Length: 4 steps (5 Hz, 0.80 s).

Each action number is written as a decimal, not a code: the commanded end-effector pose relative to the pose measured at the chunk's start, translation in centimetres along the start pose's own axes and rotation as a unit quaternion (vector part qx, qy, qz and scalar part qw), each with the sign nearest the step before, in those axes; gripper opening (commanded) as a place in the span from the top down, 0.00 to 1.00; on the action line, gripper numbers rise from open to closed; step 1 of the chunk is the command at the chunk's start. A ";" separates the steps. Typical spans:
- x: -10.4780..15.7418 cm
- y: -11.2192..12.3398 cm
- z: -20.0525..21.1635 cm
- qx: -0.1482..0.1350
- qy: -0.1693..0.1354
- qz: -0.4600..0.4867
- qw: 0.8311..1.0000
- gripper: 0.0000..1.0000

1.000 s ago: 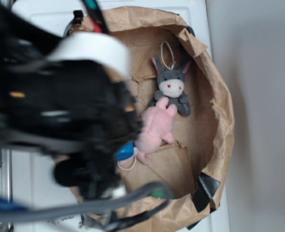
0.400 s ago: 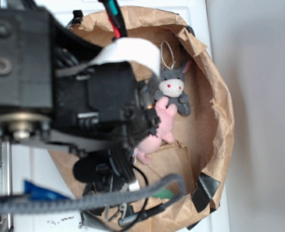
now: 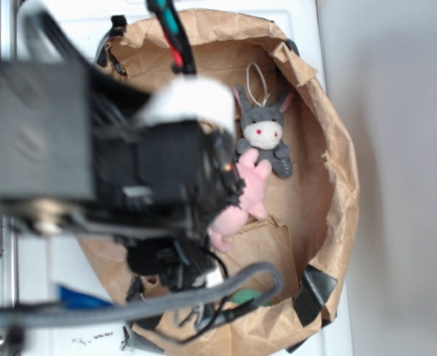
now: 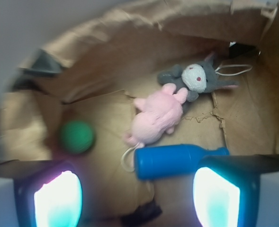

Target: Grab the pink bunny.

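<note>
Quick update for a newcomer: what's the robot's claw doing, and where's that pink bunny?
End effector open, empty, above the bag. Pink bunny lying free on the bag floor, touching grey plush. Blue bottle lies right beside the bunny.

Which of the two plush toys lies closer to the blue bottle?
The pink bunny: all pale pink, right beside the blue bottle. The grey plush, white-faced, lies beyond it.
</note>
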<state>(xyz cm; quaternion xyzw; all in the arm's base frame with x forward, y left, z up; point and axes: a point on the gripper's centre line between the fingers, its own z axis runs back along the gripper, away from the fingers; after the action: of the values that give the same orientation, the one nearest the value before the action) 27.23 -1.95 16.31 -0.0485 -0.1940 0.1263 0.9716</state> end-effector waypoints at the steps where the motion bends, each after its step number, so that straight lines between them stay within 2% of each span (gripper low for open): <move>1: 1.1 1.1 -4.0 0.034 -0.039 0.029 0.998 0.00; 2: 1.4 1.6 -6.0 0.048 -0.037 0.044 0.997 0.00; 4: 2.0 1.6 -9.6 0.101 -0.031 0.071 0.992 0.00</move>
<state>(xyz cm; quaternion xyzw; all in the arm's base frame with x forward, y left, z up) 31.73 -0.56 6.00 0.0515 -0.1815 0.2152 0.9582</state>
